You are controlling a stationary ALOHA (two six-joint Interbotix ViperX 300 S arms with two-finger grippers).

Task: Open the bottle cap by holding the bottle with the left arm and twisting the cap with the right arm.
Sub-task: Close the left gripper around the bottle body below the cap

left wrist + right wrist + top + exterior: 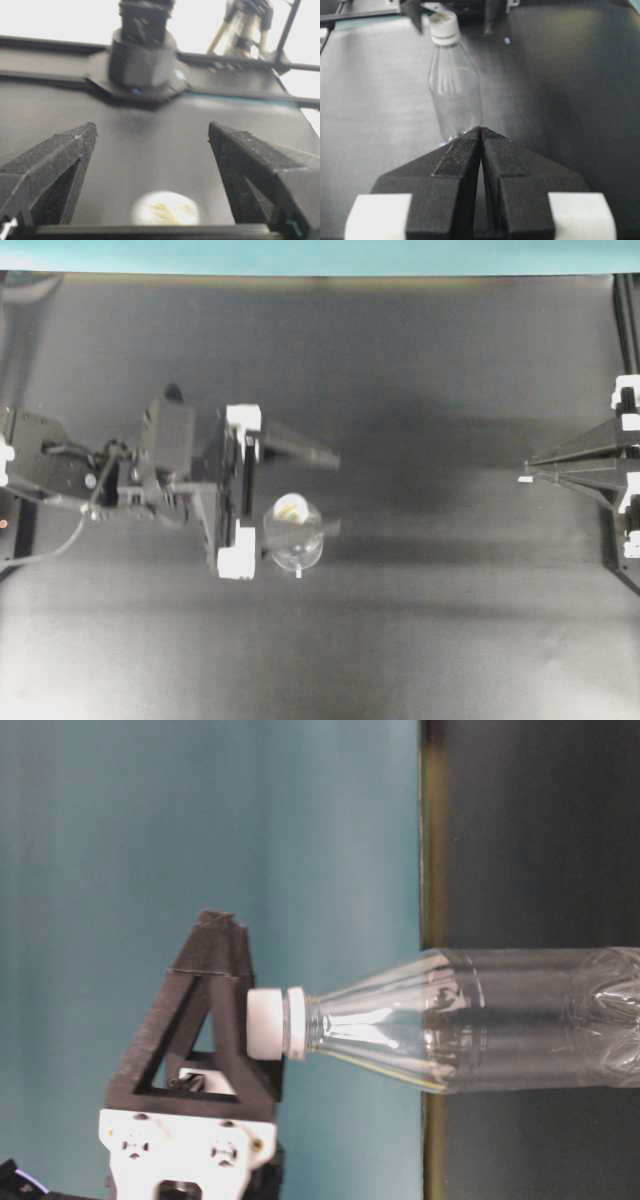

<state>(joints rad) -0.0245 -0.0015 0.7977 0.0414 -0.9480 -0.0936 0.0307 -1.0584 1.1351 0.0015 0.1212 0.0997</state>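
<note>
The clear bottle (295,540) stands upright on the black table, with its white bottle cap (291,508) on top. My left gripper (338,492) is open, and the cap sits between its two fingers without touching either. The left wrist view has the cap (165,208) low between the spread fingers of the left gripper (152,131). The table-level view is turned sideways; there one finger (195,1020) stands behind the cap (268,1022) of the bottle (480,1020). My right gripper (525,476) is shut and empty, far right of the bottle. It (481,131) points at the bottle (455,90).
The dark table (420,640) runs to a teal wall (320,255) at the back. A black frame post (625,310) stands at the right edge. In the left wrist view the right arm (142,60) faces me across the table, with a stand (245,25) behind it.
</note>
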